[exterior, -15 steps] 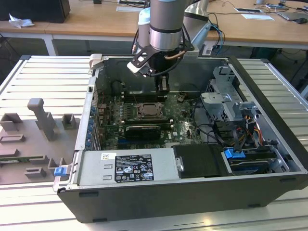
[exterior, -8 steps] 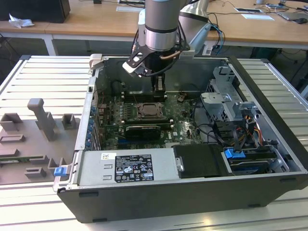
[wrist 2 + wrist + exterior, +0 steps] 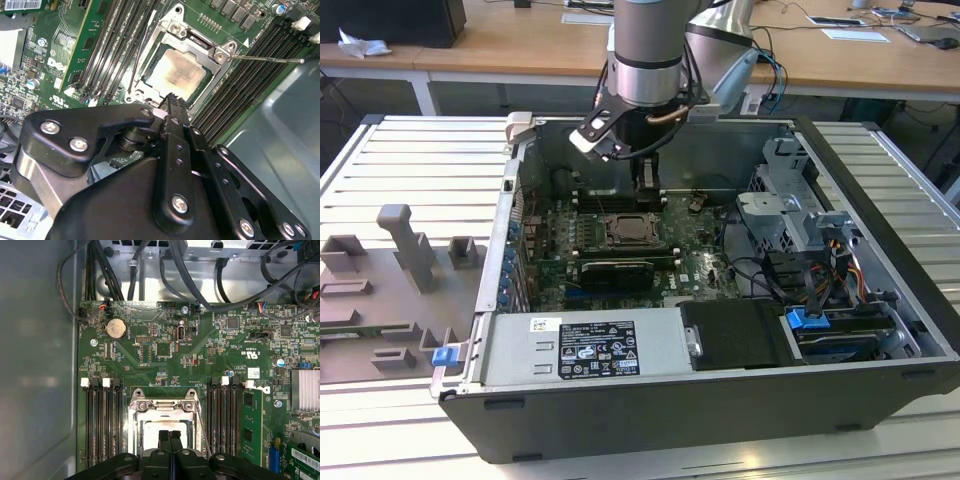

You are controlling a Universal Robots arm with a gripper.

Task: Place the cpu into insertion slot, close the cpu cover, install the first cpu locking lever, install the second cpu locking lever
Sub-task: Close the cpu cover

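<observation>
Fingers [image 3: 165, 439] closed, empty, over cpu cover [image 3: 205, 52] | cpu [image 3: 175, 75] seated | locking lever [image 3: 265, 59] unlatched | risk: your tips could skid, scratching cpu.

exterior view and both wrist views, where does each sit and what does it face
exterior view: off the arm, looks down into the computer case; arm and gripper show.
first wrist view: on the arm, faces the motherboard; gripper shows.
second wrist view: on the arm, looks past the gripper at the cpu.
both wrist views share the cpu cover.
</observation>
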